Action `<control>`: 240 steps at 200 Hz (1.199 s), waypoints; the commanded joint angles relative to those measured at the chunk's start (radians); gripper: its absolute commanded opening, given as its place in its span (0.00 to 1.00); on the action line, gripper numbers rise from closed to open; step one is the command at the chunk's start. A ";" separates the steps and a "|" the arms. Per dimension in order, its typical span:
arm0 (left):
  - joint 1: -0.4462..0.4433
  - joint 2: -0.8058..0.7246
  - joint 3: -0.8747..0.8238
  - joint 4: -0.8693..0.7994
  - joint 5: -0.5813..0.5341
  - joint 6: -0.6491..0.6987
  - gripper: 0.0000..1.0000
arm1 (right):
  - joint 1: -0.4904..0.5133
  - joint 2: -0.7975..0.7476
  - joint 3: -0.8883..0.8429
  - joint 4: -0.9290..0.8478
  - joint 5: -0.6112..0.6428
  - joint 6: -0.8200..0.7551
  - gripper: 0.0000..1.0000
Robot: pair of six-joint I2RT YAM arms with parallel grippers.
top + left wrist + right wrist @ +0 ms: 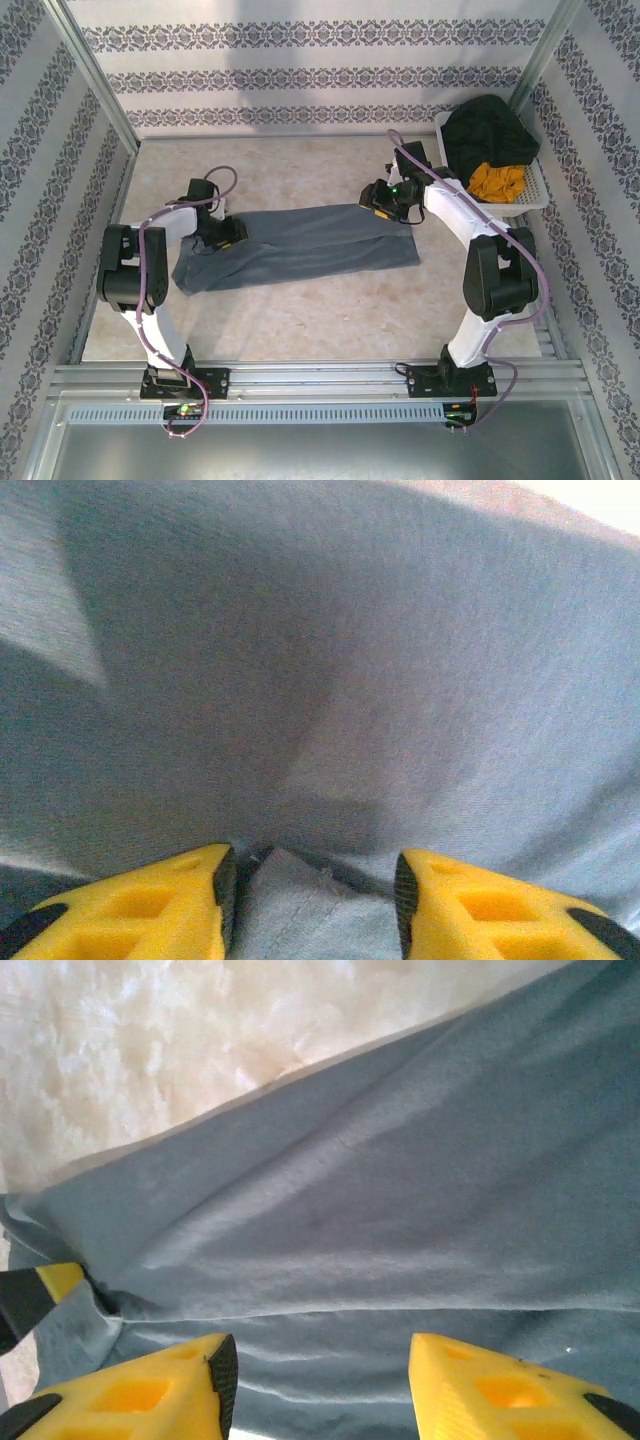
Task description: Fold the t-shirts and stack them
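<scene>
A slate blue-grey t-shirt lies folded into a long band across the middle of the table. My left gripper sits low over its left end, jaws open, with a stitched hem lying between the yellow fingers. At the right end, near the far corner, my right gripper is also open; cloth folds spread under and ahead of its fingers. Neither gripper has its jaws closed on the shirt.
A white basket at the back right holds a dark green garment and an orange one. Patterned walls enclose the marbled table. Bare tabletop lies beyond the shirt's edge.
</scene>
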 commanded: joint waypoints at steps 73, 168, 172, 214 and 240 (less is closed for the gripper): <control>-0.099 -0.210 -0.080 -0.056 -0.086 -0.090 0.02 | 0.011 -0.019 -0.020 0.010 -0.023 0.016 0.48; -0.227 -0.351 -0.154 -0.183 0.003 -0.356 0.00 | -0.006 -0.035 -0.062 0.027 -0.044 0.012 0.47; -0.235 -0.355 -0.162 -0.178 0.004 -0.376 0.01 | -0.006 -0.037 -0.067 0.029 -0.045 0.012 0.47; -0.334 -0.345 -0.235 -0.082 0.032 -0.541 0.12 | -0.013 -0.050 -0.113 0.032 -0.059 0.011 0.47; -0.380 -0.322 -0.248 -0.065 0.038 -0.596 0.30 | -0.016 -0.050 -0.130 0.024 -0.065 0.002 0.47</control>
